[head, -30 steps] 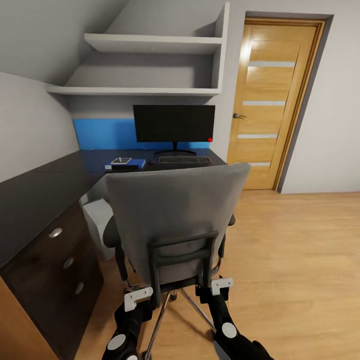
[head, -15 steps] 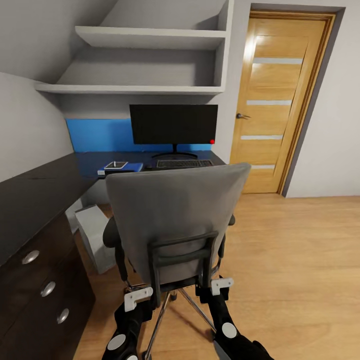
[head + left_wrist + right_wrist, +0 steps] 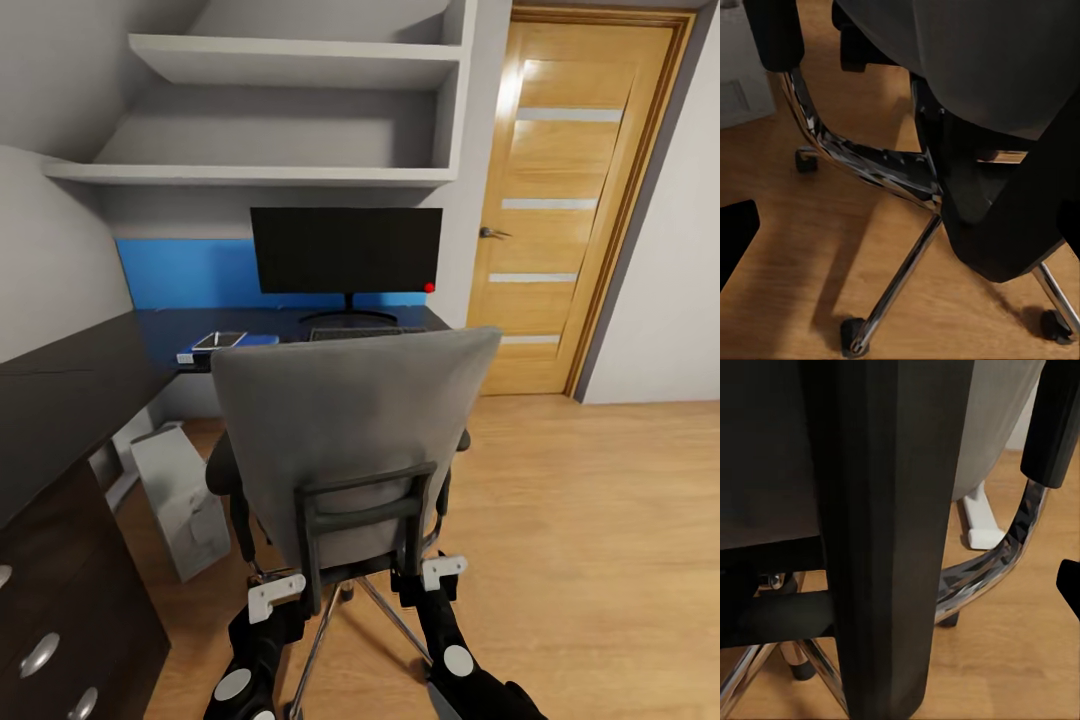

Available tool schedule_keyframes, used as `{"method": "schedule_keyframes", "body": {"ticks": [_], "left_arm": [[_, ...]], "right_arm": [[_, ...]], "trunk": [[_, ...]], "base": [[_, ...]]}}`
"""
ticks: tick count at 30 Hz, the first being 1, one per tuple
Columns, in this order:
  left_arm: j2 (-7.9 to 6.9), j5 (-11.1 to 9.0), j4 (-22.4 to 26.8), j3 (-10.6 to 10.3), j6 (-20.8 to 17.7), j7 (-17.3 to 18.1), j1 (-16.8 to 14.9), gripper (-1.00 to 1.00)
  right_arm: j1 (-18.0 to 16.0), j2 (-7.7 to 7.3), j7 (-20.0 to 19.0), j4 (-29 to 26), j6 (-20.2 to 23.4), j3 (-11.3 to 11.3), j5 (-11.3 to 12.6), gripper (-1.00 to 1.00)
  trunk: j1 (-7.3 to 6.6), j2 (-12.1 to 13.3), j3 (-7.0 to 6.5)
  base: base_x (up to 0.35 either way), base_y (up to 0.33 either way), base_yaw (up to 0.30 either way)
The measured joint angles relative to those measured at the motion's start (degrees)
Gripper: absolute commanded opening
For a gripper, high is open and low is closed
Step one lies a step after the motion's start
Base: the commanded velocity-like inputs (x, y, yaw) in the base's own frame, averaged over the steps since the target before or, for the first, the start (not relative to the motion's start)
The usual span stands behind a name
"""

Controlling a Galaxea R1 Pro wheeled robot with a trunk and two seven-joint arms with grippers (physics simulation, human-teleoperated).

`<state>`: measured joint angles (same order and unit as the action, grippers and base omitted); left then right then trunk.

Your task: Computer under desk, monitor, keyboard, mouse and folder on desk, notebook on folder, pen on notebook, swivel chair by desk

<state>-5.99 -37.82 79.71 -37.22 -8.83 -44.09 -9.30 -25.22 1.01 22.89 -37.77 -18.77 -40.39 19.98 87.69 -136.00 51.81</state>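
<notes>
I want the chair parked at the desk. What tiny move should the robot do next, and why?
Probably keep rolling the swivel chair straight ahead a little more. Both end effectors, left and right, sit at the back frame's lower corners, and bare floor shows between the chair and the desk. The folder stack and monitor are on the desk, so parking the chair looks like the remaining job.

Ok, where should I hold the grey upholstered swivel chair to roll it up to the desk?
Grip the black back frame of the grey upholstered swivel chair from behind, one gripper per upright. The frame's bars stand proud of the backrest, facing the robot, and the left gripper and right gripper sit at its lower corners. The casters should let it roll towards the glossy black desk.
</notes>
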Motion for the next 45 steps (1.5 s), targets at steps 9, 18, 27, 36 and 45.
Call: {"method": "schedule_keyframes", "body": {"ticks": [9, 18, 27, 36, 45], "left_arm": [[0.00, -0.08, -0.01, -0.01, 0.07, 0.02, 0.00, 1.00], [-0.10, 0.03, 0.01, 0.02, 0.14, 0.19, 0.01, 1.00], [-0.10, -0.05, -0.46, 0.09, -0.01, 0.19, -0.02, 1.00], [-0.13, -0.16, -5.60, 0.17, 0.38, 0.34, 0.01, 1.00], [-0.18, -0.41, -12.44, 0.19, 0.33, 0.38, 0.03, 1.00]], "right_arm": [[-0.01, 0.00, -0.01, 0.04, -0.01, 0.01, 0.03, 1.00], [-0.01, 0.00, -0.02, 0.03, -0.02, 0.02, -0.01, 1.00], [-0.01, -0.08, -0.06, 0.11, -0.02, 0.10, -0.04, 1.00], [-0.01, -0.14, 0.03, 1.27, -0.02, 0.25, 0.23, 1.00], [-0.01, -0.14, 0.10, 6.42, -0.04, 0.40, 0.50, 1.00]], "trunk": [[0.00, 0.00, 0.00], [0.05, 0.01, 0.00], [0.07, 0.01, 0.00], [0.07, 0.01, 0.00], [-1.27, 2.40, -1.08]], "base": [[0.326, 0.000, 0.000], [0.127, 0.000, 0.000], [-0.304, 0.000, 0.000], [-0.334, 0.000, 0.000], [-0.148, 0.000, 0.000]]}}
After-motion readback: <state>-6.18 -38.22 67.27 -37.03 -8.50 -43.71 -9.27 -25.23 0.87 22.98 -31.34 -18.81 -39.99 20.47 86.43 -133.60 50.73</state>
